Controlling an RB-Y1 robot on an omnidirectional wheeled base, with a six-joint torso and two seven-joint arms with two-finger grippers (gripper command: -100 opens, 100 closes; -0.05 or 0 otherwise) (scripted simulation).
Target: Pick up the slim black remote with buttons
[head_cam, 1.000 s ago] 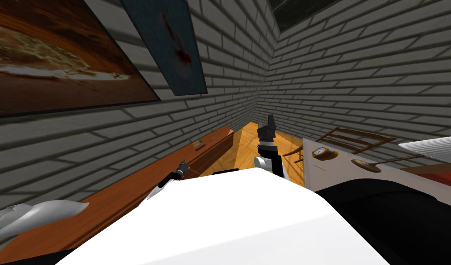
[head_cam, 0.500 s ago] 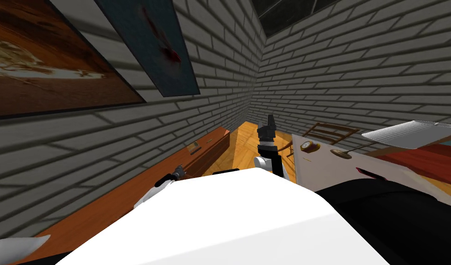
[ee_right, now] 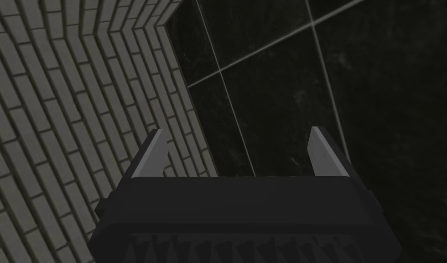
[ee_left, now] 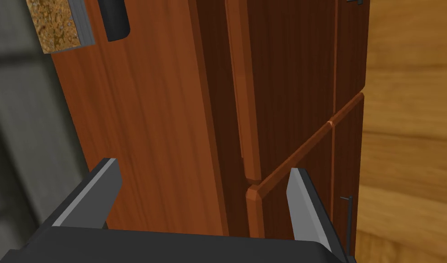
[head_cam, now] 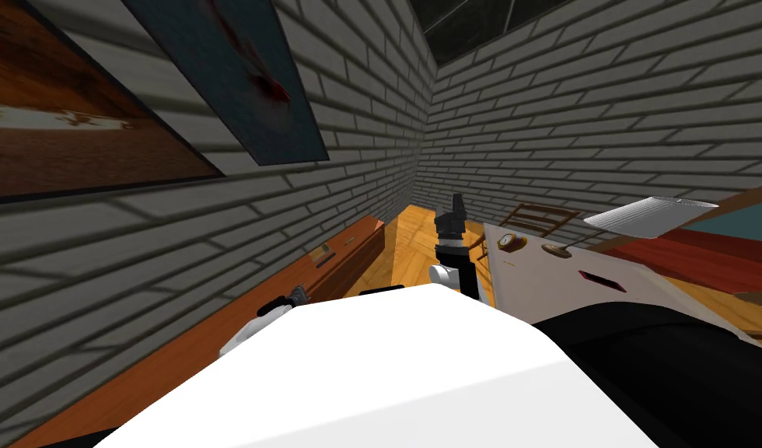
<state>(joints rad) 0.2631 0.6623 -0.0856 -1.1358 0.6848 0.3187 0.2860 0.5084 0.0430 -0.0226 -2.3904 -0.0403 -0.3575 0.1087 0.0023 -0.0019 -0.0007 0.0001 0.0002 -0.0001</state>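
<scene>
Progress: approach only, nothing grasped | Remote: slim black remote (ee_left: pixel 113 20) lies on wooden cabinet (ee_left: pixel 163 114) top, beside cork-faced block (ee_left: pixel 56 25) | Left gripper (ee_left: pixel 203 169): blades spread, empty, over cabinet's front edge, well short of remote | Right gripper (ee_right: pixel 237 133): spread, empty, raised beside cabinet | To do: reach, pinch, lift

The right claw (ee_right: pixel 237 132) stood wide. Its two blade-like fingers (ee_right: pixel 150 159) rose well apart from the dark box (ee_right: pixel 245 210) that formed its body. Each finger showed a light grey inner face and a darker back, and each narrowed to a slanted tip. The two tips stood about level with each other, and the gap between them lay open. A row of small toothed ridges (ee_right: pixel 245 249) ran across the box's near face.
</scene>
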